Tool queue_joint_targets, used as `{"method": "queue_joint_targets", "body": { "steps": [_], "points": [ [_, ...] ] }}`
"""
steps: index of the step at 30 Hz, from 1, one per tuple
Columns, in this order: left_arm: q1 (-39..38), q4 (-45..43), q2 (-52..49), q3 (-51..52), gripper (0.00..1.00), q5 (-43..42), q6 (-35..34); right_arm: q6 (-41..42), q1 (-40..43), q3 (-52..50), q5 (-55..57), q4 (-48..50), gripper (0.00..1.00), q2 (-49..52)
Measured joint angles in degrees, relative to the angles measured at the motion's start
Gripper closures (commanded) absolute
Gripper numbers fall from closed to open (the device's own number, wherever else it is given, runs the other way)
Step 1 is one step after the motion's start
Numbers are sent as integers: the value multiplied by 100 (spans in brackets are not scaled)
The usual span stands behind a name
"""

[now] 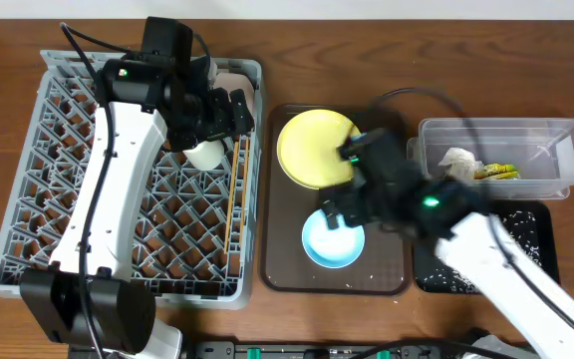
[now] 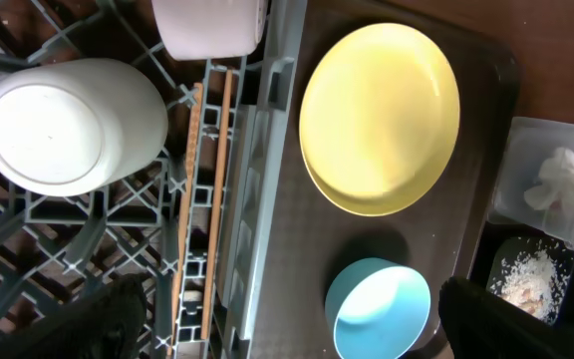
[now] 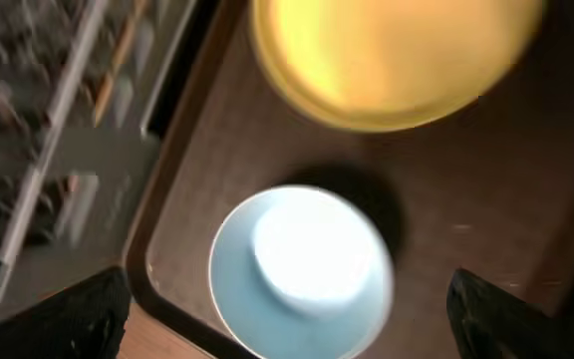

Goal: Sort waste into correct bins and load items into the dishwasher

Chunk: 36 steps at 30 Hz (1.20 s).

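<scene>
Right gripper [image 3: 287,304] hovers spread wide over the light blue bowl [image 3: 302,269], on the brown tray [image 3: 197,179] at six o'clock from the yellow plate [image 3: 387,60]; too blurred to judge contact. My left gripper [image 2: 292,299] gapes too, white cup [image 2: 68,125] in the grey rack [image 2: 272,199] to its left

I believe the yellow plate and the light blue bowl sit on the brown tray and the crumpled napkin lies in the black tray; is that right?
Not quite. The crumpled napkin lies in the clear tub, not the black tray, as the overhead view shows. The yellow plate and the light blue bowl do sit on the brown tray.
</scene>
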<state>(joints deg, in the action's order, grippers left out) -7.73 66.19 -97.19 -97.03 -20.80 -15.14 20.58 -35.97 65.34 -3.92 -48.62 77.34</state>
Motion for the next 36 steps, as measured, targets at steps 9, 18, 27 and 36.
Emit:
{"method": "queue_joint_targets", "body": {
  "steps": [9,18,27,36],
  "points": [
    [0,-2,0,0,5,-2,-2,0,826,33,503,-245,1,-568],
    [-15,-382,0,0,2,-306,-127,0,826,33,522,-251,1,-566],
    [-968,-236,-9,116,2,-560,-173,0,826,33,525,-251,1,-566],
    [-1991,-695,-33,146,2,-433,-201,0,826,33,525,-254,1,-566]
  ]
}}
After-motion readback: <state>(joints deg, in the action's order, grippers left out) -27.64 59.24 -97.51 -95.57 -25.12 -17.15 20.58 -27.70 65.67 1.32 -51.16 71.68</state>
